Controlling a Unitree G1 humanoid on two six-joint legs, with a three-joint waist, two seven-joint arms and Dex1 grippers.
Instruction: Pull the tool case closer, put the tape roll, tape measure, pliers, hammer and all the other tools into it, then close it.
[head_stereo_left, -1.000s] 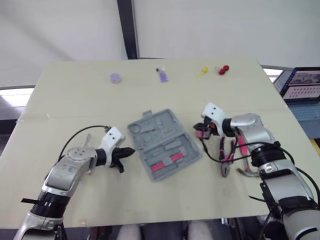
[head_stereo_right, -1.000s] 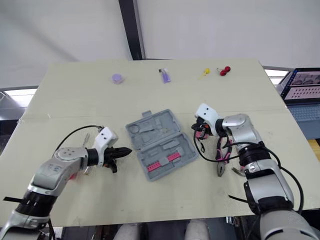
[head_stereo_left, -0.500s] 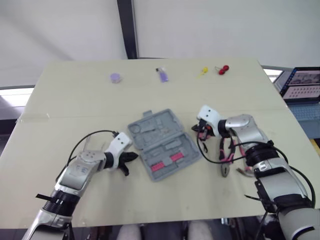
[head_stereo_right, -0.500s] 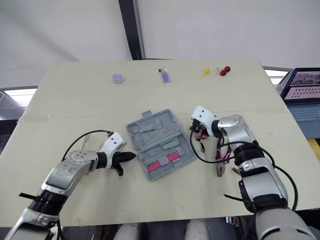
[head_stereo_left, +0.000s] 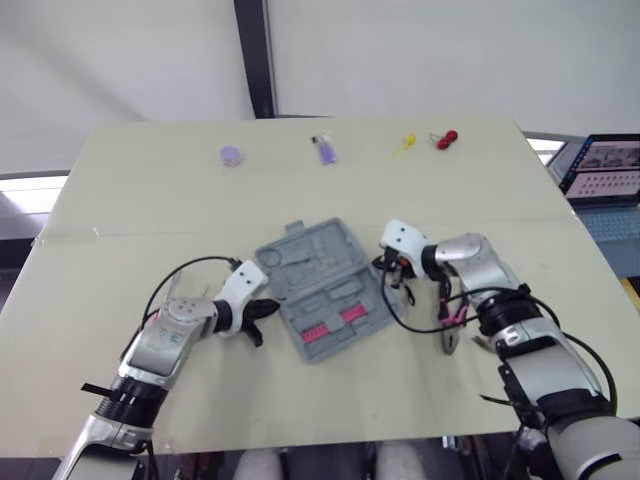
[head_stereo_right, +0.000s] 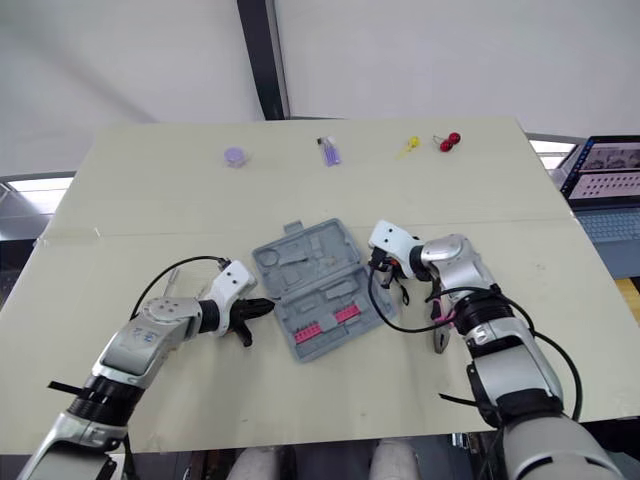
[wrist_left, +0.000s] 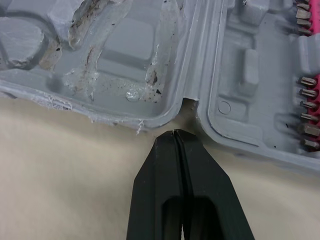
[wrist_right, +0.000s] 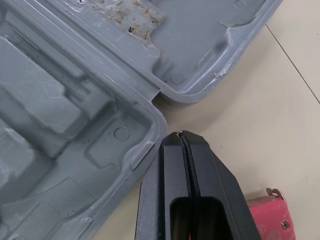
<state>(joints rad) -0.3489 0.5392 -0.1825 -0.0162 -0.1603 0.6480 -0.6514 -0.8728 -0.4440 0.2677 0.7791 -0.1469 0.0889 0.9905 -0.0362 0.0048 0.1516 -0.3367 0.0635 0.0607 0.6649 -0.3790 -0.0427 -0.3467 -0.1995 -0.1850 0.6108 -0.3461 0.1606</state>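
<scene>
The grey tool case (head_stereo_left: 325, 288) lies open and flat at the table's middle, with pink bit strips (head_stereo_left: 330, 325) in its near half. My left gripper (head_stereo_left: 266, 307) is shut and empty, its tips just off the case's left edge at the hinge notch (wrist_left: 186, 102). My right gripper (head_stereo_left: 388, 275) is also shut and empty, its tips at the case's right edge by the hinge. Pink-handled pliers (head_stereo_left: 448, 318) lie to the right of it. A pink tool (wrist_right: 267, 217) lies beside the right fingers.
Along the table's far edge lie a purple tape roll (head_stereo_left: 231, 155), a small purple item (head_stereo_left: 325, 150), a small yellow item (head_stereo_left: 407, 142) and a pair of red cherries (head_stereo_left: 446, 138). A laptop (head_stereo_left: 605, 175) stands off the table's right side.
Both grippers have closed in on the case: the left one moved right to its left edge, the right one moved left to its right edge. The case has not moved.
</scene>
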